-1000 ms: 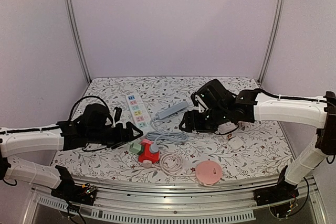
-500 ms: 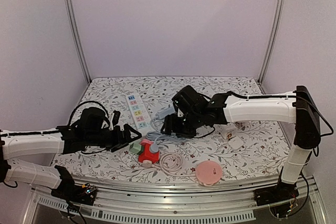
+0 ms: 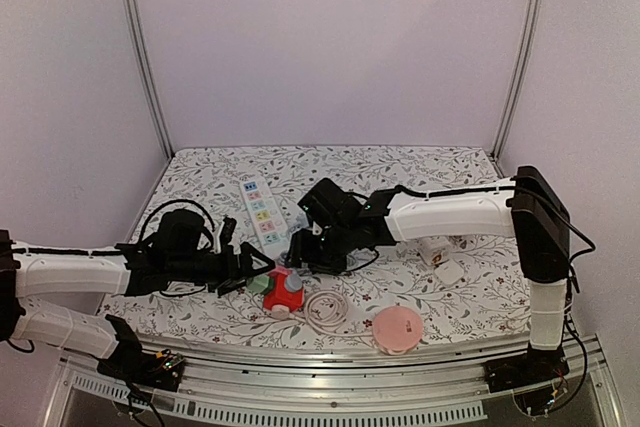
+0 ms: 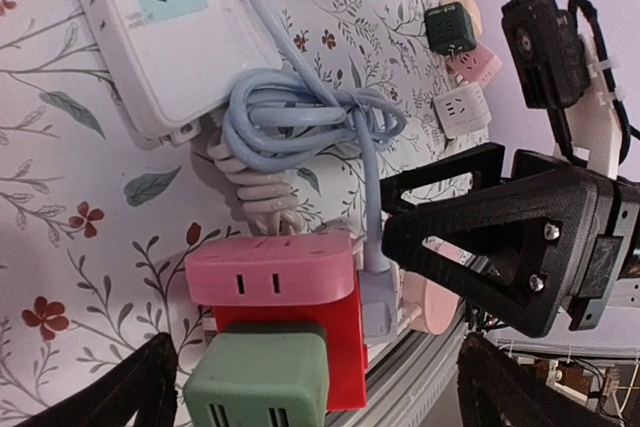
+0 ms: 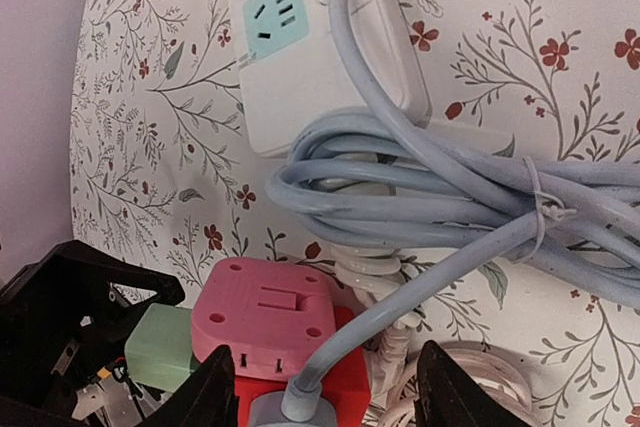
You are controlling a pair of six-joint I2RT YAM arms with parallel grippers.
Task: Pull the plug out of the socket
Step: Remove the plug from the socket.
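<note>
Left arm lies low across the table point(image 3: 440, 297), reaching in from the left edge, forearm nearly flat. Left gripper point(image 3: 250, 267) is side-on, just left of the socket point(image 3: 287, 294), a red cube near the front middle. Its jaws are spread wide and hold nothing; a green adapter point(image 4: 262, 382) on the socket sits between the fingers point(image 4: 130, 387).

Right arm rises from its base at the right, bends at a high elbow, then runs left and down over the table. Right gripper point(image 3: 300, 252) points down at the socket from the far side. Jaws about half wide, straddling the plug point(image 4: 378, 299) and its grey cable point(image 5: 420, 197); gaps on both sides, no contact visible.

The plug is seated in the socket's right side, beside a pink adapter point(image 5: 265, 317). The cable is bundled just beyond the socket, next to the near end of the white power strip point(image 3: 258, 209). A white cord coil point(image 3: 325, 307) lies right of the socket and a pink disc point(image 3: 398, 328) further right.
</note>
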